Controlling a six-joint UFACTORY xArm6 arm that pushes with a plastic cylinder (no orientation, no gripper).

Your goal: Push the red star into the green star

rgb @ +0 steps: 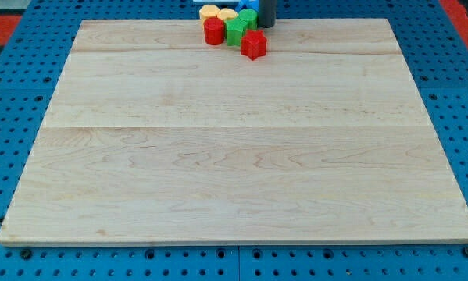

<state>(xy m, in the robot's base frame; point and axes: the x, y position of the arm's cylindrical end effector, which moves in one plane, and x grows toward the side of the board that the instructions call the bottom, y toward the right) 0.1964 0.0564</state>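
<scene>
The red star [254,44] lies near the view's top edge of the wooden board [234,156], just right of centre. The green star [235,31] sits directly up-left of it, touching or nearly touching it. My rod comes down at the top of the view, and my tip [266,26] stands just above and slightly right of the red star, close to it; I cannot tell whether they touch.
A red round block [213,30] sits left of the green star. Behind them lie two yellow blocks [210,12] [227,15], a second green block [248,17] and a partly hidden blue block [248,5]. Blue pegboard [15,94] surrounds the board.
</scene>
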